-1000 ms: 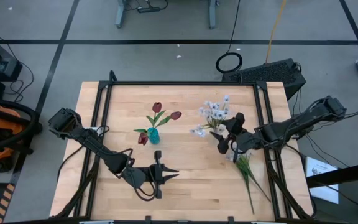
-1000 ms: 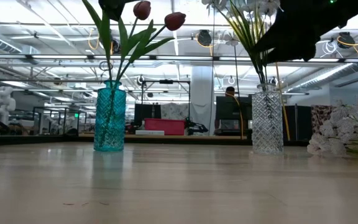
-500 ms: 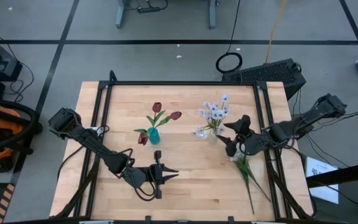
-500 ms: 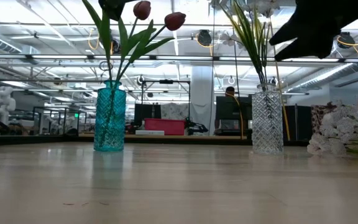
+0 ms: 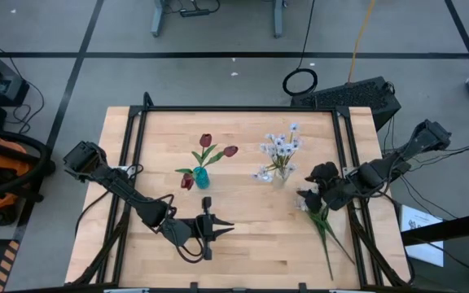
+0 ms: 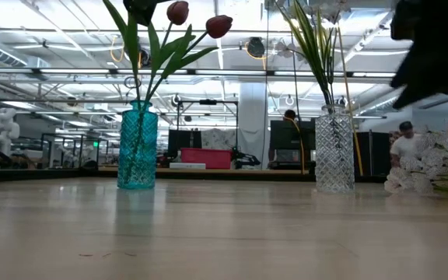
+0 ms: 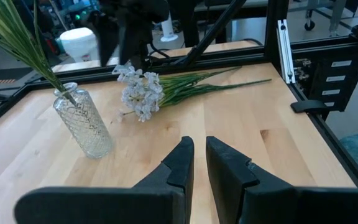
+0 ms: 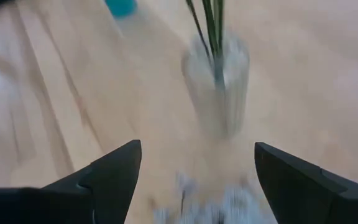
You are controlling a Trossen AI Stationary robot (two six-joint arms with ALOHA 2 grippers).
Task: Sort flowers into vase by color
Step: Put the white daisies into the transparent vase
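High view shows the right gripper (image 5: 312, 185) has pulled back from the clear vase (image 5: 280, 177). A second ago it was right over the vase, and now it sits just beside it, above the white flowers lying on the table (image 5: 322, 221). Its fingers are spread wide with nothing between them. White flowers (image 5: 280, 146) stand in the clear vase. Red flowers (image 5: 211, 149) stand in the blue vase (image 5: 202, 177), well to the other side of the clear vase.

The left gripper (image 5: 216, 228) waits near the front edge of the table (image 5: 243, 244), far from the clear vase. It has not moved. Its fingers are almost closed and hold nothing.

Low view shows a person (image 6: 402, 147) in a white shirt in the room behind the clear vase. The person was not in that spot before. Left wrist view shows the lying flowers close up, with their white heads pointing toward the clear vase.
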